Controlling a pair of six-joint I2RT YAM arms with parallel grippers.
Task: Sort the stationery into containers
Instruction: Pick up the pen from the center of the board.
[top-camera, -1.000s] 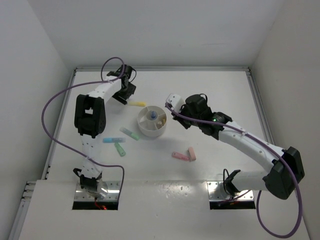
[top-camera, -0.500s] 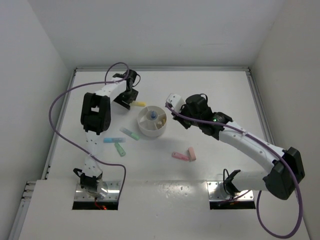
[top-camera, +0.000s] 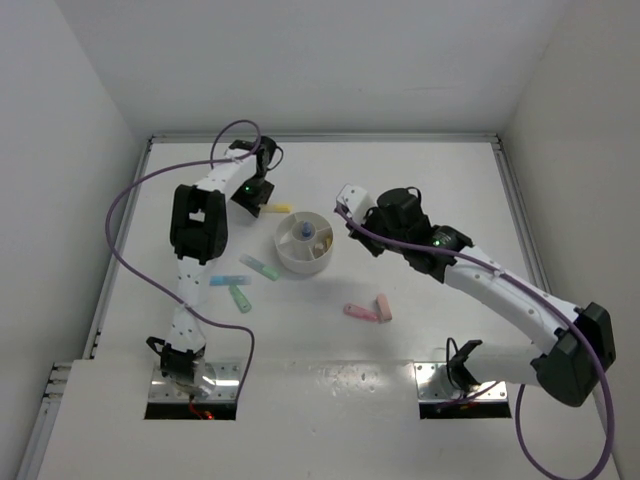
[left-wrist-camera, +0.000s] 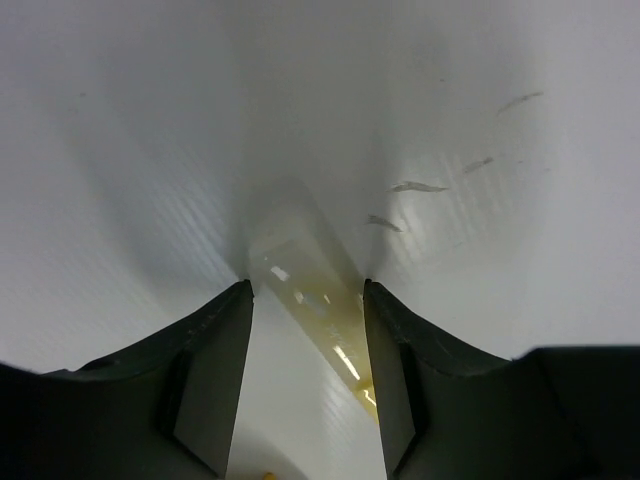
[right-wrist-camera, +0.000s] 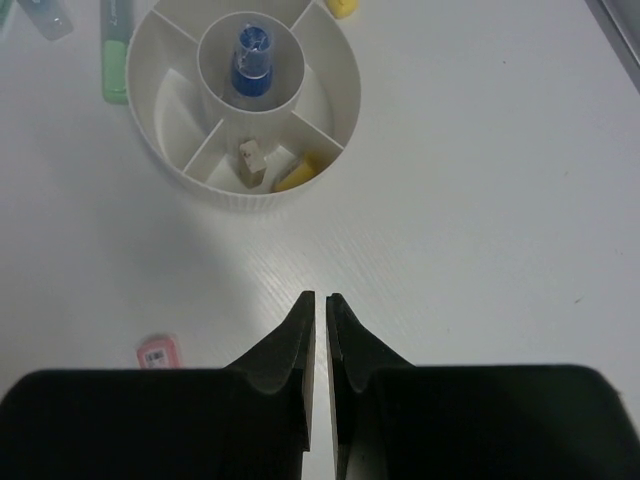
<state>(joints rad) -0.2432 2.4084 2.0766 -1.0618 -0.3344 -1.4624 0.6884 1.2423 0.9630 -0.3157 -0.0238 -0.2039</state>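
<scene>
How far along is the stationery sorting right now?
Done: the dish holds a blue piece, a beige block and a yellow piece. In hand: the left claw straddles a yellow bar, grip unclear; the right claw hovers shut, empty. Left: two pink pieces, two green bars and a light blue bar on the table.

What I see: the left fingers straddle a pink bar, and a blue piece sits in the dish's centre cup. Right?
Not quite: the left wrist view shows the bar between the left fingers is yellow, not pink. The blue piece does sit in the dish's centre cup.
</scene>
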